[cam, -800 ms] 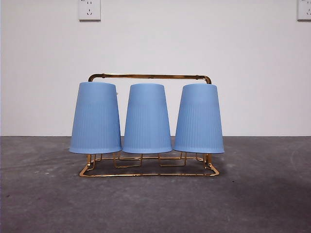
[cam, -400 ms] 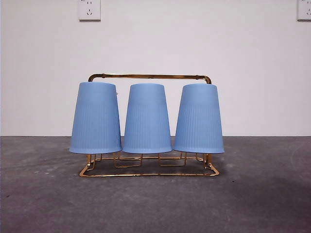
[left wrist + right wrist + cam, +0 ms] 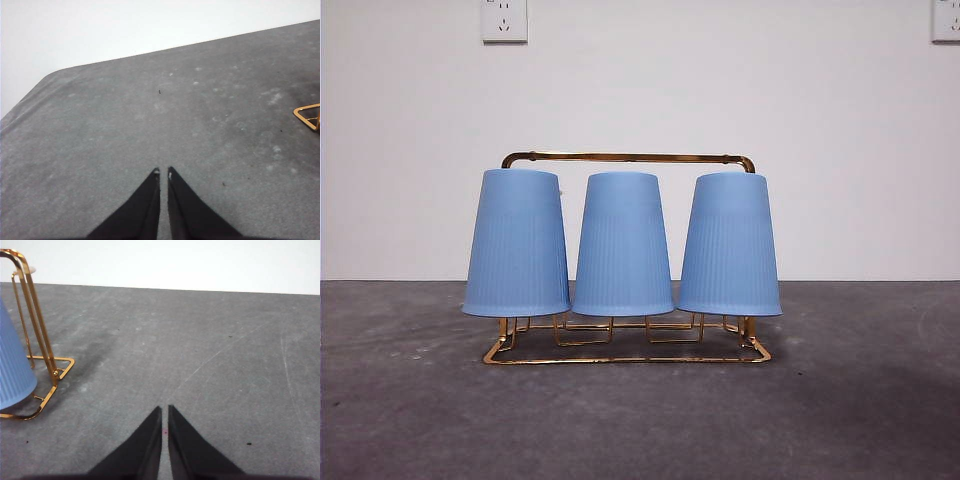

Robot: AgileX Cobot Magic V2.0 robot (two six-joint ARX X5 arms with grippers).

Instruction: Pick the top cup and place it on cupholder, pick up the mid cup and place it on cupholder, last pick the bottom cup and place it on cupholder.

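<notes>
I am looking across a dark grey table [image 3: 410, 410], its matte surface showing pale scuffs and a few small dark specks. It is filling the lower part of the frame. Behind it a plain white wall [image 3: 840, 150] is taking up the upper part. One white wall socket [image 3: 504, 20] is sitting at the top edge, left of centre, and another socket [image 3: 946, 20] is showing partly at the top right corner.

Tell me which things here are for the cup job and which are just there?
For the job:
cupholder
left blue cup
middle blue cup
right blue cup

Just there:
table
wall sockets
</notes>
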